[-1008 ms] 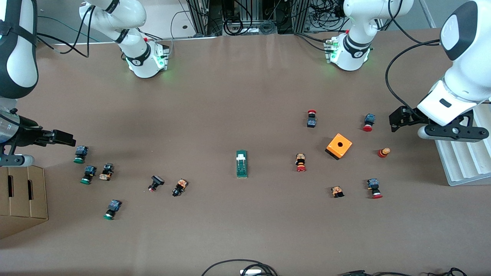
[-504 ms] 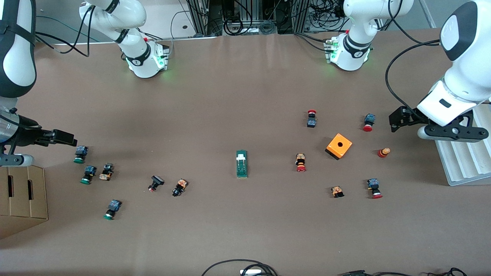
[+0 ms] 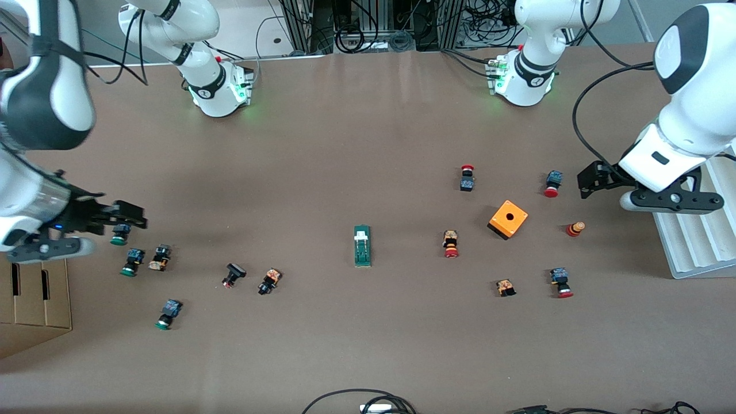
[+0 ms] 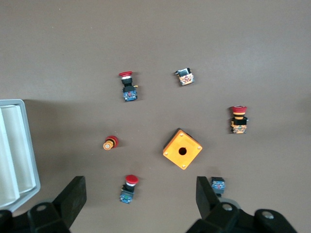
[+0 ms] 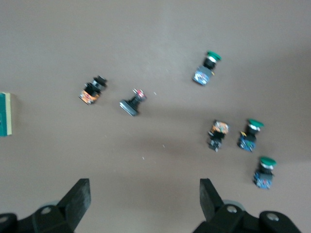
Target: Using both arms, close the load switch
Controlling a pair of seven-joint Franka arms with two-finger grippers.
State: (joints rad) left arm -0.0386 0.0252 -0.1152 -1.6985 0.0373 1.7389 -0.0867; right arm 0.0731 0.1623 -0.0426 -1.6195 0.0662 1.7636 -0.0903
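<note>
The load switch (image 3: 362, 245) is a narrow dark-green block with a white lever tab, lying flat in the middle of the table. Only a strip along one long side shows in the right wrist view. My right gripper (image 3: 129, 214) hangs open and empty over green-capped push buttons (image 3: 119, 233) at the right arm's end of the table; its fingers (image 5: 77, 196) stand wide apart. My left gripper (image 3: 587, 179) is open and empty too, over bare table beside a red-capped push button (image 3: 552, 183) at the left arm's end. That button (image 4: 127, 188) lies below its spread fingers (image 4: 204, 191).
An orange box with a hole (image 3: 508, 219) sits between the switch and the left gripper, among scattered red push buttons (image 3: 451, 244). More buttons (image 3: 269, 281) lie toward the right arm's end. A cardboard box (image 3: 34, 299) and a white ribbed tray (image 3: 696, 241) stand at the table's ends.
The right arm has swung in toward the table's middle, so its gripper now covers a green push button. The left gripper has edged slightly inward. The switch has not moved.
</note>
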